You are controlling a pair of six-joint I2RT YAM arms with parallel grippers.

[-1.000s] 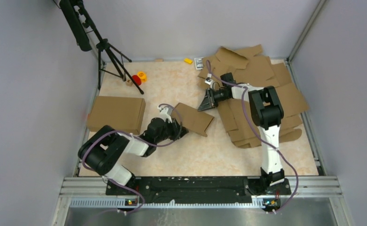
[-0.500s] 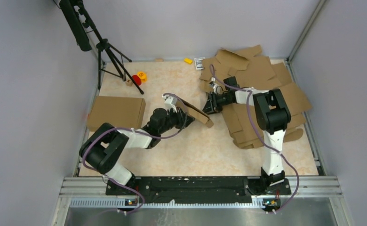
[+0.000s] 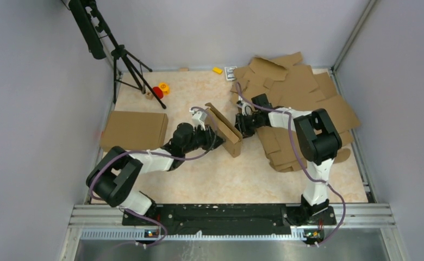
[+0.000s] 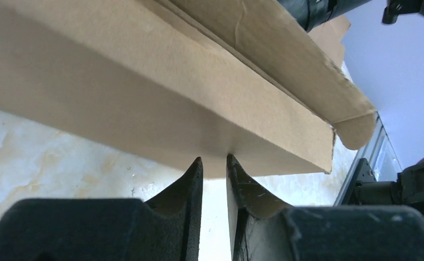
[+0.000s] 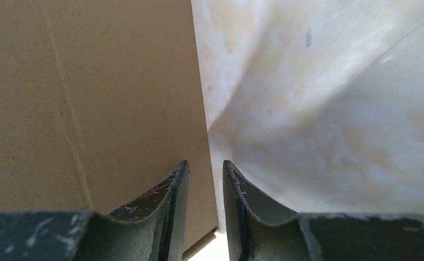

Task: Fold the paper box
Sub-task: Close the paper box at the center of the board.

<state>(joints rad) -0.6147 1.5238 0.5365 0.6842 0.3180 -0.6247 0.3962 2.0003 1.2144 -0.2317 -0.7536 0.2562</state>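
The paper box (image 3: pixel 224 129) is a brown cardboard piece standing steeply on its edge at mid-table. My left gripper (image 3: pixel 211 132) is at its left face. In the left wrist view its fingertips (image 4: pixel 197 163) touch the underside of the tilted panel (image 4: pixel 144 109); the left gripper (image 4: pixel 214 159) shows a narrow gap with only table behind it. My right gripper (image 3: pixel 240 124) is at the box's right side. In the right wrist view the right gripper (image 5: pixel 205 162) is slightly open, and the cardboard's face (image 5: pixel 90 98) and its edge lie just beyond the tips, not pinched.
A heap of flat cardboard blanks (image 3: pixel 302 89) fills the back right, under the right arm. A closed brown box (image 3: pixel 135 130) lies at the left. A tripod (image 3: pixel 127 62) stands at the back left beside small red (image 3: pixel 157 92) and yellow (image 3: pixel 163 86) objects.
The paper box went from leaning at a slant to standing steeply on edge, raised by my left gripper. My right gripper swung in to the box's right side and its jaws parted slightly.
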